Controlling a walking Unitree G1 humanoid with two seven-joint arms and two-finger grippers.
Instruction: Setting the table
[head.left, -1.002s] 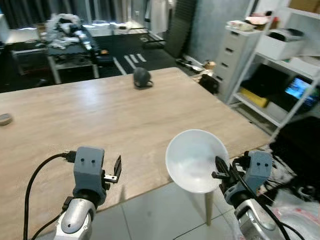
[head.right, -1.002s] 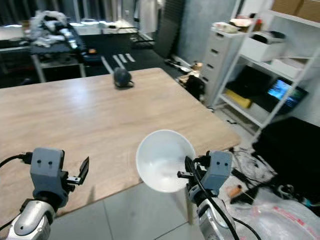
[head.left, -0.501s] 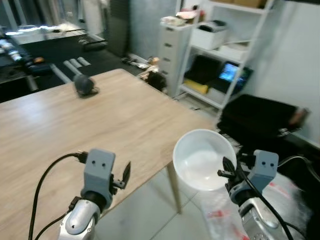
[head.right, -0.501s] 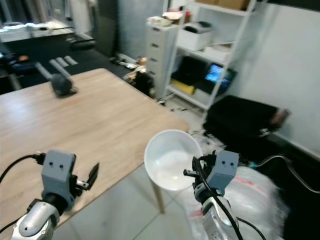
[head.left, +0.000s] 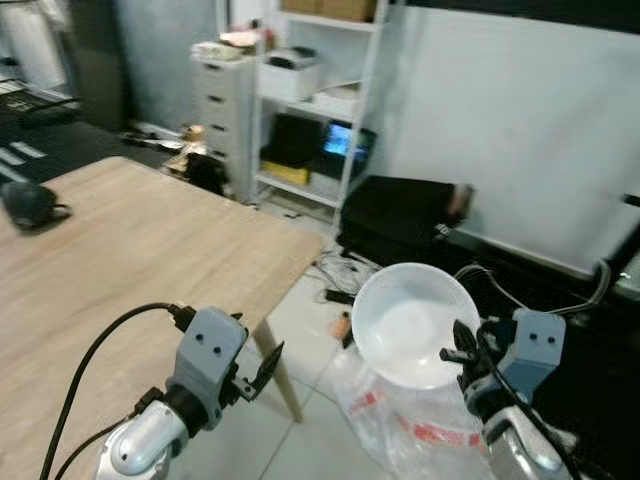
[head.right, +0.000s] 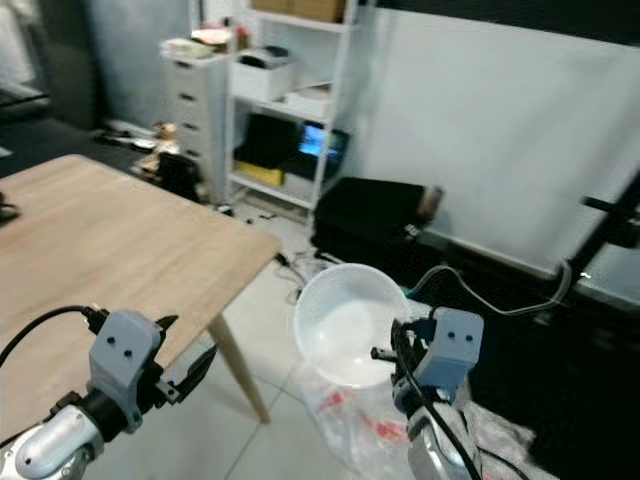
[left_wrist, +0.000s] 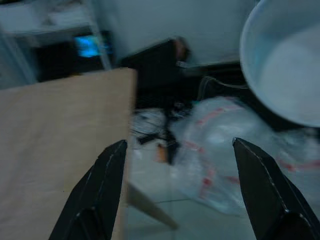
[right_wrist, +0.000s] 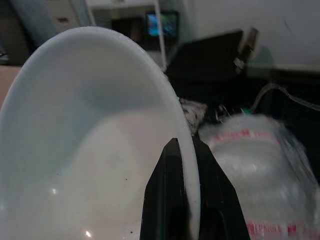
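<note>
A white bowl (head.left: 415, 325) hangs in the air past the table's corner, over the floor. My right gripper (head.left: 462, 355) is shut on its near rim, one finger inside and one outside, seen close up as the bowl (right_wrist: 90, 150) pinched by the fingers (right_wrist: 170, 200). The wooden table (head.left: 110, 250) lies to my left. My left gripper (head.left: 265, 365) is open and holds nothing, low beside the table's near edge. In the left wrist view its fingers (left_wrist: 100, 195) stand wide apart, with the table (left_wrist: 50, 150) and the bowl (left_wrist: 285, 75) ahead.
A dark rounded object (head.left: 28, 203) sits on the table's far left. Behind stand a white drawer unit (head.left: 220, 95) and white shelves (head.left: 310, 100). A black case (head.left: 400, 215), cables and a clear plastic bag (head.left: 400, 440) lie on the tiled floor below the bowl.
The camera has swung to the right, so the table has slid to the left of the picture and the shelves and wall have come in. The bowl stays in my right gripper.
</note>
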